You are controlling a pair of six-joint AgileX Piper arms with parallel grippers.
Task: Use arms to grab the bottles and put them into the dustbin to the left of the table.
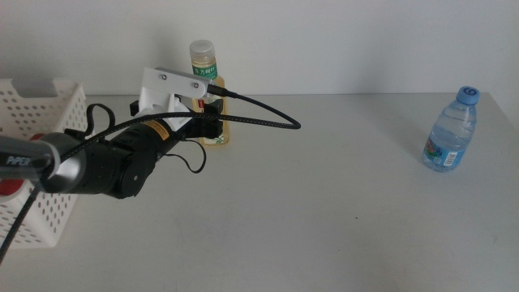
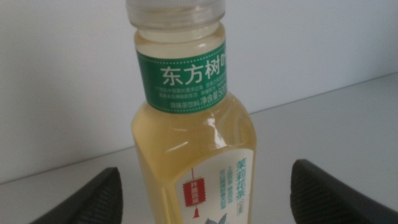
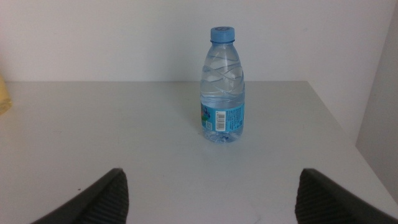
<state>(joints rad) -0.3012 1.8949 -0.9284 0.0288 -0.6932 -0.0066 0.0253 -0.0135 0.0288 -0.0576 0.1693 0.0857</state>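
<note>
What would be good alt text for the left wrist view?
A yellow tea bottle with a green neck label fills the middle, standing between the open jaws of the left gripper, which do not touch it. Behind it are the pale table and a white wall.

Tall yellow tea bottle with green-white label [image 1: 204, 69] upright at the table's far edge; small clear blue-capped water bottle [image 1: 451, 130] upright far right; white perforated plastic basket [image 1: 40, 105] at left
</note>
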